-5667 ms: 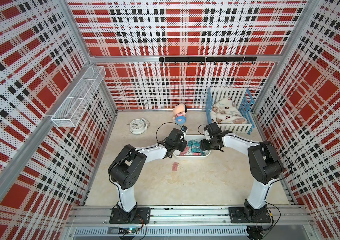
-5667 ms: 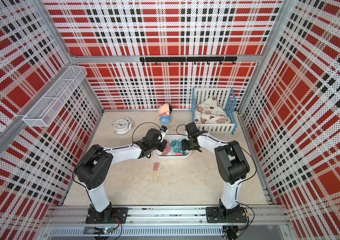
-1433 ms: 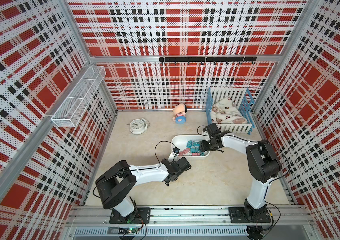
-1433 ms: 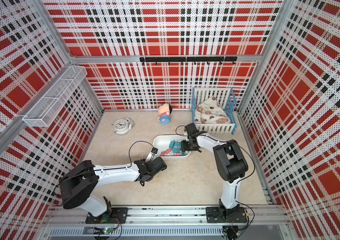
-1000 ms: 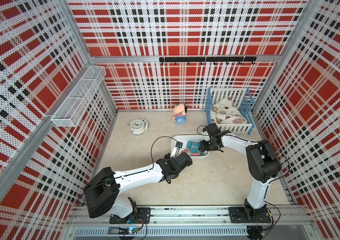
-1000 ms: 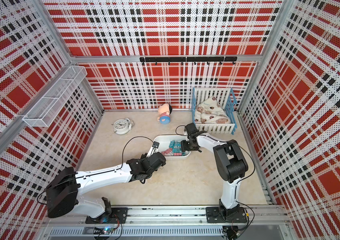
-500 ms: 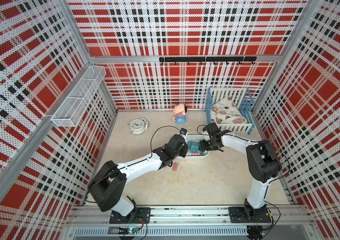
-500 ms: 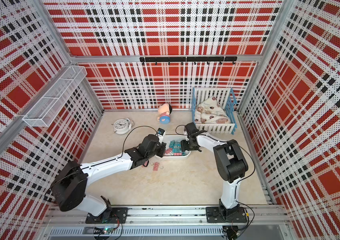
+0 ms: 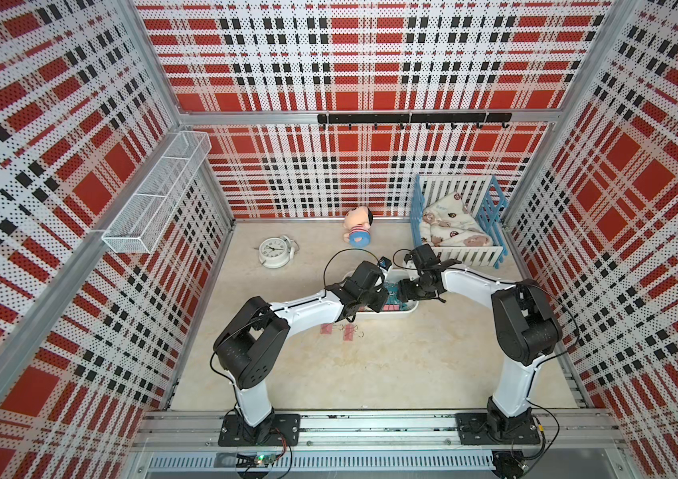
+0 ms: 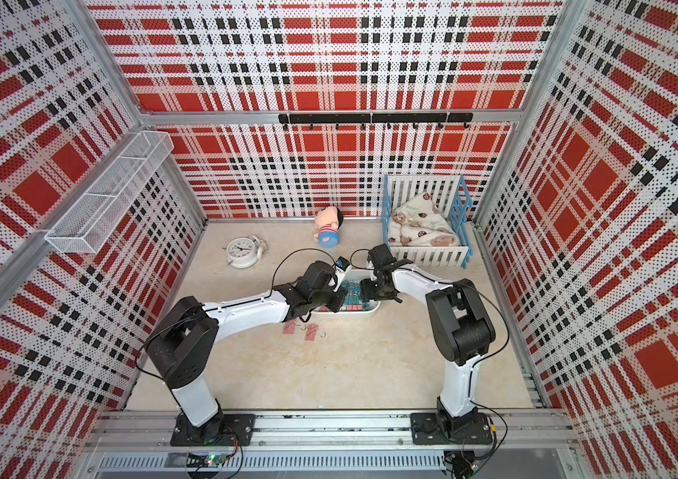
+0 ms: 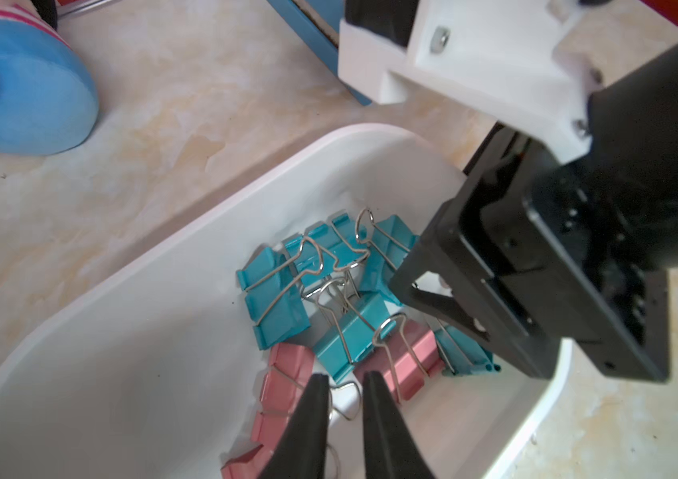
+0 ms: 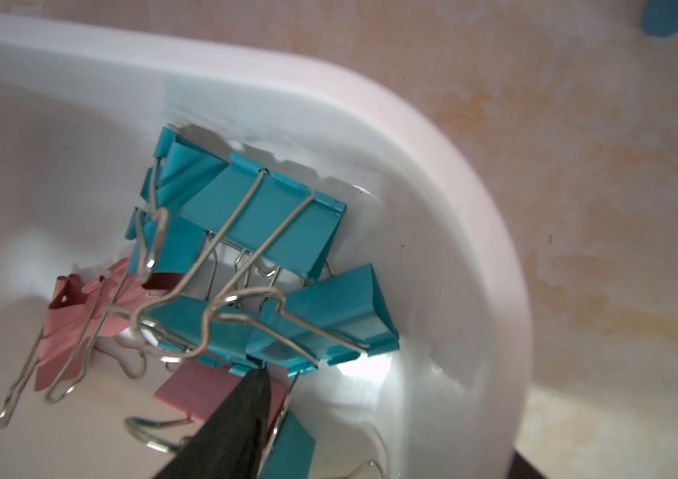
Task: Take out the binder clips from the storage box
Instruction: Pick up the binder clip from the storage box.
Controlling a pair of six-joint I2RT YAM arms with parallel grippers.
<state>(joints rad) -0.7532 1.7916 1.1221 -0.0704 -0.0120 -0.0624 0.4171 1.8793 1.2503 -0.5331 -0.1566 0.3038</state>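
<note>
Table (image 9: 370, 373): one, beige marbled top, and the crib, box, doll and clock stand on it
Arms: two, my left arm (image 9: 300, 309) and right arm (image 9: 474, 286) reach over the box from opposite ends
Wire basket (image 9: 154, 195): one, hung on the wall on my left side, well apart from the work
Toy crib (image 9: 457, 257): one, blue and white, in the far right corner with bedding inside
Storage box (image 9: 407, 312): one, a white tub mid-table, near the crib's front rail
Doll (image 9: 357, 226): one, lying by the back wall
Alarm clock (image 9: 274, 252): one, white, near the doll
Left gripper (image 11: 347, 379): tips nearly together over the pink clips, with a wire loop showing in the narrow gap; I can't tell whether they bite it
Right gripper (image 9: 405, 290): one finger (image 12: 246, 414) is down inside the box with its tip at a teal clip; the jaws are open, I can't tell how far
Binder clips (image 11: 353, 336): heaped at the box end nearest the right gripper; I count five teal and at least three pink, some hidden
Loose pink clips (image 9: 326, 329): two, side by side on the table just beside the box's near wall
</note>
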